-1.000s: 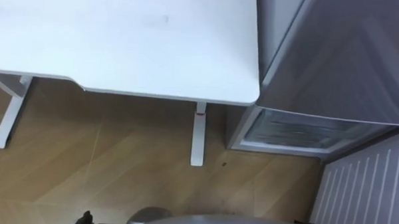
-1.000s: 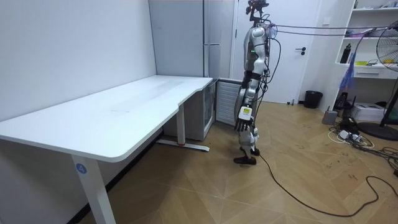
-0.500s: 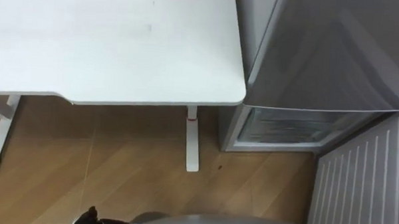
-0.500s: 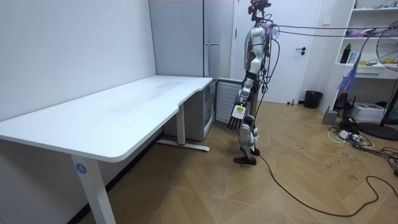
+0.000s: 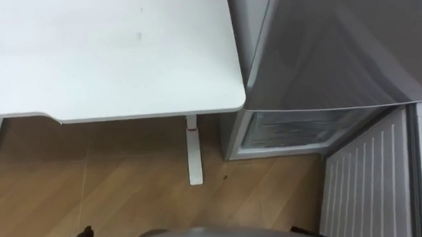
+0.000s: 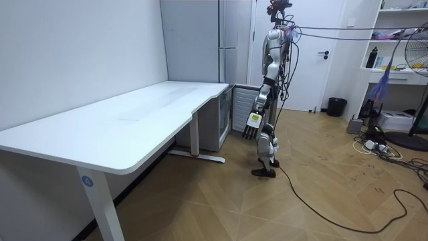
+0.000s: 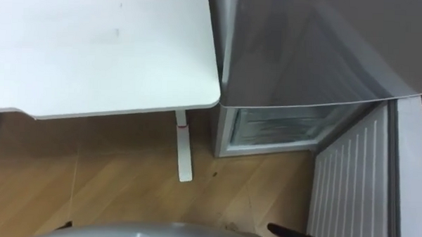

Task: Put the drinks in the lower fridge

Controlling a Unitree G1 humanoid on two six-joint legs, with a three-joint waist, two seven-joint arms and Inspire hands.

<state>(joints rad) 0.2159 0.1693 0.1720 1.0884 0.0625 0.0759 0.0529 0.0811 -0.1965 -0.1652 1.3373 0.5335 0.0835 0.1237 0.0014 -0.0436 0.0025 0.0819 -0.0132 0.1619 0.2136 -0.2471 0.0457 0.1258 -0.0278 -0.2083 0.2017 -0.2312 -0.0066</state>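
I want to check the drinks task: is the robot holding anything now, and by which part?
The left hand hangs open, holding nothing. For the right hand, it cannot be told.

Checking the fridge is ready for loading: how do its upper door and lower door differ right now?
The upper door is shut, smooth grey face outward; the lower door is swung open, showing its ribbed white inner side. The upper door hides its compartment; the lower door leaves the lower compartment exposed. Both hang on the same fridge.
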